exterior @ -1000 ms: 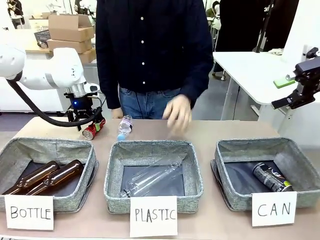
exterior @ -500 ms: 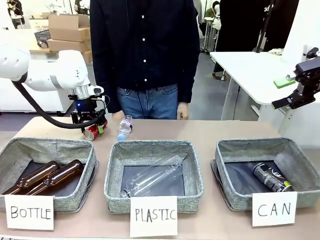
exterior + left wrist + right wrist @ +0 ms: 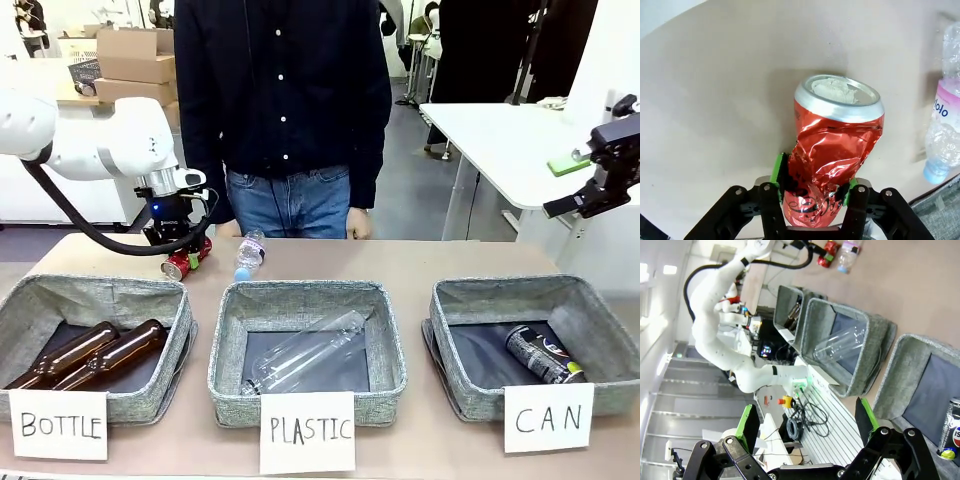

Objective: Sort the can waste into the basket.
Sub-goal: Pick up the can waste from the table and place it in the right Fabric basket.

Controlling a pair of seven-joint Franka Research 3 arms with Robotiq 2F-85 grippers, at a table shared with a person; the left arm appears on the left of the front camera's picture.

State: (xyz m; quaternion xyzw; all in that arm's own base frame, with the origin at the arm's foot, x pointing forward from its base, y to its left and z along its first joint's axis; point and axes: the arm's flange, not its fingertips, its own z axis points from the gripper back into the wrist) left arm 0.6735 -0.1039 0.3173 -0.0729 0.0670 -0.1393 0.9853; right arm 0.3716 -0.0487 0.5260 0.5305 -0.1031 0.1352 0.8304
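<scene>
Wrist footage shows me up close: left gripper [image 3: 813, 182] pinching the crumpled red can [image 3: 835, 150] at its lower end. Front view puts it beyond the BOTTLE basket [image 3: 100, 285], well apart from the CAN basket [image 3: 520, 283].

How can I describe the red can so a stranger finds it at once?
Start at the basket carded BOTTLE, on the table's left. Just behind its far right corner is the red can, gripped by the left arm's fingers. Unlike the clear bottle beside it, it is crushed red metal.

Two cans [image 3: 186, 260] [image 3: 541, 354], three baskets [image 3: 30, 300] [image 3: 300, 292] [image 3: 590, 310], two glass bottles [image 3: 70, 352] [image 3: 125, 350], two plastic bottles [image 3: 249, 252] [image 3: 310, 350].
</scene>
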